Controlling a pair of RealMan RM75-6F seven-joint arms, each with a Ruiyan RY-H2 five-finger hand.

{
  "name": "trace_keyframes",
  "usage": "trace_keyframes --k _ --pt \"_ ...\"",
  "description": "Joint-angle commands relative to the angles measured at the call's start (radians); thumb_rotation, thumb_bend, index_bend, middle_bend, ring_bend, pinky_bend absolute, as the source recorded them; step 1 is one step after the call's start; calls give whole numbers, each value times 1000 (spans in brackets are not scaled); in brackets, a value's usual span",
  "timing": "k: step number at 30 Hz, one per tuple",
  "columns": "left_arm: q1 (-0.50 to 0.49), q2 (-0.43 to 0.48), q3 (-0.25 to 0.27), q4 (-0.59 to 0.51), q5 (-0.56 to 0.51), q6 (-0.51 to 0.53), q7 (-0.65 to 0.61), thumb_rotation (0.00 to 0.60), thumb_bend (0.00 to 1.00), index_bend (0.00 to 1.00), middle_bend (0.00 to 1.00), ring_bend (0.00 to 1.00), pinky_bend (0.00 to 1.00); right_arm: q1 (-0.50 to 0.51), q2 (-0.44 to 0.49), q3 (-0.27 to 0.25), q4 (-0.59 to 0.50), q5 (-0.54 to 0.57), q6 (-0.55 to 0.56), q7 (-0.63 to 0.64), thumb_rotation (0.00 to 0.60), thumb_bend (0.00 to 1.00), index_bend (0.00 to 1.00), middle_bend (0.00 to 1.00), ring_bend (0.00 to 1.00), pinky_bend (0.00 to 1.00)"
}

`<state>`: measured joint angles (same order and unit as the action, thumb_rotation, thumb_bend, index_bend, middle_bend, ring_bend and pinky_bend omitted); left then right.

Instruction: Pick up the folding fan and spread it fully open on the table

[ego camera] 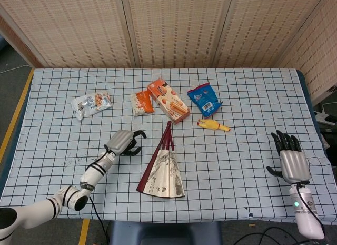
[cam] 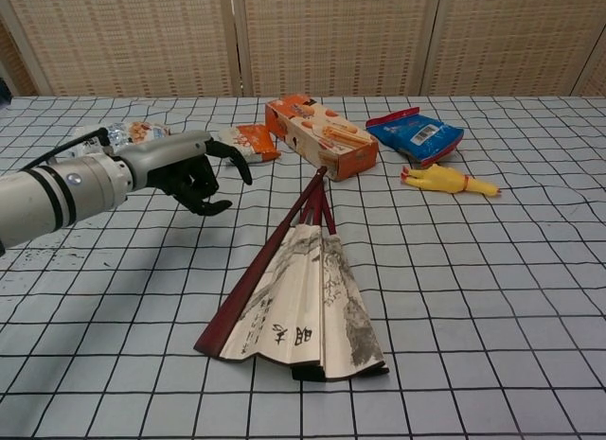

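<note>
The folding fan (ego camera: 162,170) (cam: 295,297) lies partly spread at the table's middle front, its dark red ribs meeting at a pivot that points toward the back. My left hand (ego camera: 124,142) (cam: 189,167) hovers just left of the ribs, fingers curled downward and apart, holding nothing and not touching the fan. My right hand (ego camera: 291,159) hovers near the table's right front edge, fingers spread and empty; it shows only in the head view.
Behind the fan's pivot lie an orange snack box (ego camera: 168,100) (cam: 321,136), a small orange packet (ego camera: 141,103), a blue packet (ego camera: 205,99) and a yellow rubber chicken (ego camera: 213,125). A silvery packet (ego camera: 91,104) lies at the back left.
</note>
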<state>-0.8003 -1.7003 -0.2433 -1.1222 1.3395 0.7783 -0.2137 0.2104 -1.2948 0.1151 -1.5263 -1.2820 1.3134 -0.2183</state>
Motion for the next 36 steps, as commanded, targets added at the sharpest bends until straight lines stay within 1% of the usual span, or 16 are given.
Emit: trace_keyframes --k 1,6,11,21,25,28,33,36 --pt "-47 -68 -14 64 -32 -53 -49 600 385 362 944 833 1000 -1 0 0 -1 -2 2 -1 600 67 0 0 0 0" --pt "-87 -93 -29 101 -79 -126 -64 600 375 382 955 846 1000 -2 7 2 -2 -3 1 12 600 67 0 0 0 0" --pt "-104 -101 -28 98 -100 -146 -55 600 363 377 956 849 1000 0 12 3 4 1 -11 26 600 67 0 0 0 0" --pt "-135 -101 -43 79 -155 -182 -35 600 348 337 966 859 1000 1 16 1 1 -1 -17 32 600 67 0 0 0 0" --pt "-139 -105 -45 76 -188 -177 -1 600 335 333 967 862 1000 2 17 1 1 -1 -20 34 600 66 0 0 0 0" --pt "-140 -108 -41 79 -217 -164 47 600 326 333 968 865 1000 2 19 1 1 -1 -21 36 600 67 0 0 0 0" --pt "-136 -115 -15 86 -246 -107 181 600 321 318 970 868 1000 0 24 0 -4 -5 -19 42 600 67 0 0 0 0" --pt "-119 -110 4 82 -228 -40 244 600 323 317 970 868 1000 -1 28 -2 -8 -9 -19 46 600 67 0 0 0 0"
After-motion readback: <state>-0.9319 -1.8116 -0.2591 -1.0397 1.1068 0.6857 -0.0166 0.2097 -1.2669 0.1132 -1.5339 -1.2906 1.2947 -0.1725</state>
